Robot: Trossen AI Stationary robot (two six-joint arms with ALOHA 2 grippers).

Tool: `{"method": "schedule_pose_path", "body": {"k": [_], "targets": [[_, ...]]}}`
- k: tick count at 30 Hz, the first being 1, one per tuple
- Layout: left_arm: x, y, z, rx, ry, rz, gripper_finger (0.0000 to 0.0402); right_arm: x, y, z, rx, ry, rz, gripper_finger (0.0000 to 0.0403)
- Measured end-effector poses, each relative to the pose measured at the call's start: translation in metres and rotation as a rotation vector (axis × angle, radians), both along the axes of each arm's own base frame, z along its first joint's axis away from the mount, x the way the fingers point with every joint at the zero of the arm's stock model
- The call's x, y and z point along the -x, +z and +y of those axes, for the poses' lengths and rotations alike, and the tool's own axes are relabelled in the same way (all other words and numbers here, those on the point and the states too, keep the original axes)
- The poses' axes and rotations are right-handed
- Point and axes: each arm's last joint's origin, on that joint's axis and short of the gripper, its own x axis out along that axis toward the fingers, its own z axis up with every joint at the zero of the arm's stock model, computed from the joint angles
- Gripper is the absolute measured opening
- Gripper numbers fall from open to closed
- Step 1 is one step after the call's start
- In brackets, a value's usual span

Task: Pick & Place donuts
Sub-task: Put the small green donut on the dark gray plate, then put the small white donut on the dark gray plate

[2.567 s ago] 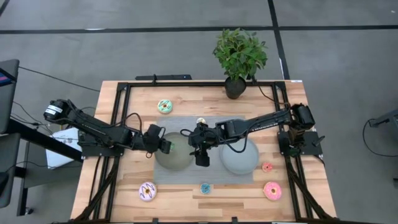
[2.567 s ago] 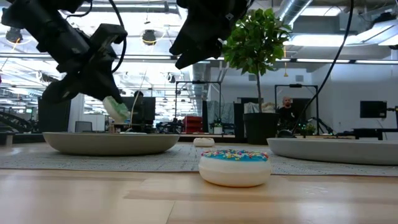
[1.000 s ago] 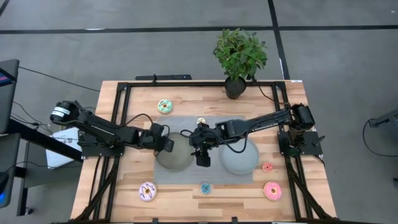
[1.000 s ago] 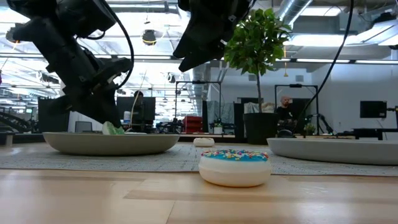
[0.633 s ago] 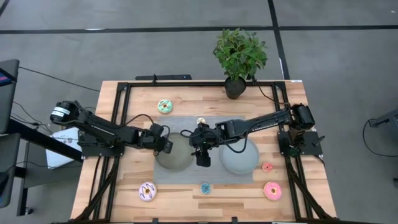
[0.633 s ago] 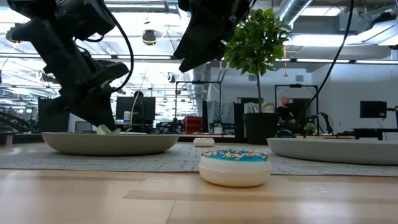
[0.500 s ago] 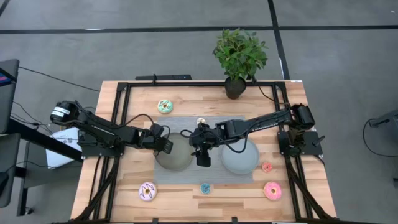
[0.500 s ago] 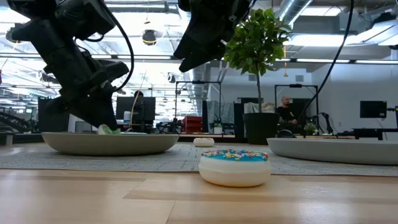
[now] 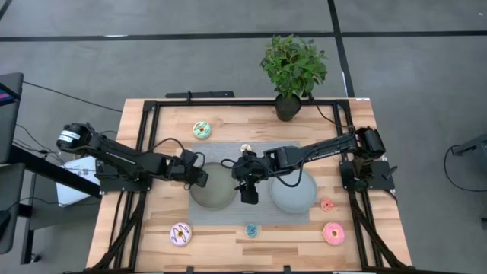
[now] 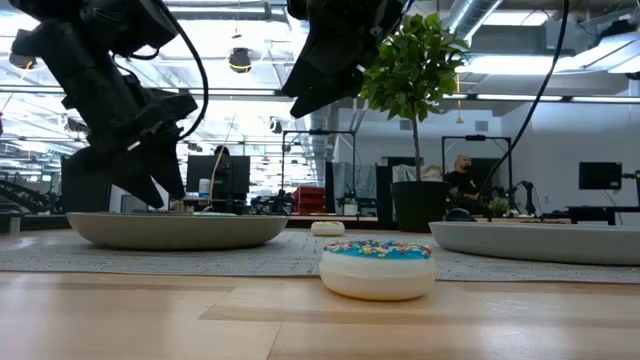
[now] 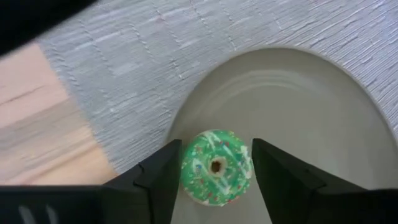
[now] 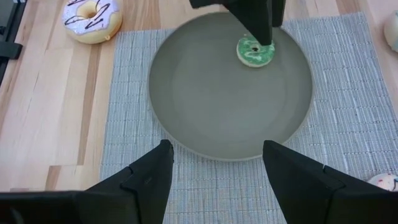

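Green donut (image 11: 216, 167) on plate (image 11: 311, 112), left claw (image 11: 214, 180) open

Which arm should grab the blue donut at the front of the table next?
Right, probably. The right gripper hangs open over the mat's middle, closest to the blue donut. The left gripper is open at the left plate, just above the green donut lying there.

My left gripper (image 9: 199, 176) at the back-left rim of the round grey-green plate (image 9: 214, 192), my right gripper (image 9: 248, 192) between that and the paler grey plate (image 9: 294, 193), a green-iced donut (image 9: 202, 129) behind the woven grey mat (image 9: 228, 215), purple-white (image 9: 180, 234), blue (image 9: 251, 230) and pink (image 9: 333, 233) donuts along my front edge.
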Motion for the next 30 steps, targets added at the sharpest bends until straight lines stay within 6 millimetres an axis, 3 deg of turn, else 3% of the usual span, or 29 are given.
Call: {"method": "schedule_pose_path", "body": {"k": [8,13,18,30], "targets": [[0.009,0.019,0.005,-0.032,-0.012,-0.073,0.0193,0.000,0.000,0.000,0.000,0.000,-0.003,0.0240],[0.020,0.034,0.024,-0.162,0.063,-0.092,0.0193,0.001,-0.001,0.000,0.002,0.000,0.011,0.0240],[0.029,0.044,0.047,-0.178,0.107,-0.098,0.0193,0.002,-0.002,-0.001,0.005,-0.002,0.034,0.0240],[0.035,0.049,0.066,-0.212,0.078,-0.068,0.0193,0.006,-0.006,-0.026,-0.026,-0.121,0.116,0.0240]]}}
